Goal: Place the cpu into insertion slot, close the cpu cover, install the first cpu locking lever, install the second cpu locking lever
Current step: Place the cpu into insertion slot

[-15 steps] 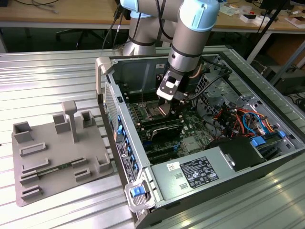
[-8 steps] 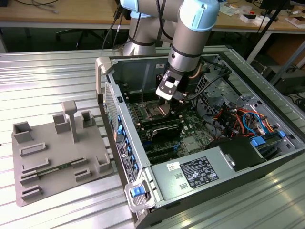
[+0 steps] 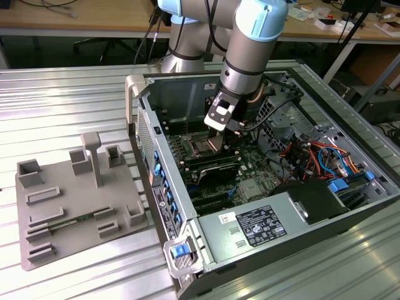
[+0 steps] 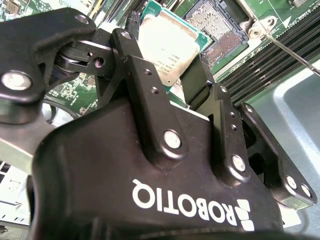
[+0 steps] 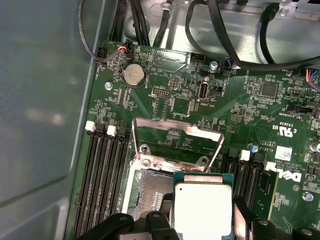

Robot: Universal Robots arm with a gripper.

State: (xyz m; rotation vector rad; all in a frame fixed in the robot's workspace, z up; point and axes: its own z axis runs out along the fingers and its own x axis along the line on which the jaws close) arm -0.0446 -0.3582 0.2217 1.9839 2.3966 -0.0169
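The cpu (image 5: pixel 202 207), a small square chip with a silvery top and green edge, is pinched between the black fingers of my gripper (image 5: pixel 200 224), which is shut on it. It hangs tilted just above and partly beside the insertion slot (image 5: pixel 146 192), whose pin field lies bare. The cpu cover (image 5: pixel 177 125) stands raised behind the slot, with green board showing through its window. The second wrist view shows the cpu (image 4: pixel 165 45) in my gripper (image 4: pixel 167 67), with the insertion slot (image 4: pixel 212 20) beyond it. In the exterior view my gripper (image 3: pixel 217 139) reaches into the open computer case beside the slot (image 3: pixel 203 147).
Long black memory slots (image 5: pixel 102 180) flank the socket on both sides. A thin metal lever rod (image 4: pixel 290 47) sticks out by the socket. Black cables (image 5: pixel 225 30) hang at the case's back. The case wall (image 5: pixel 45 100) is close by. A grey fixture (image 3: pixel 75 200) lies outside the case.
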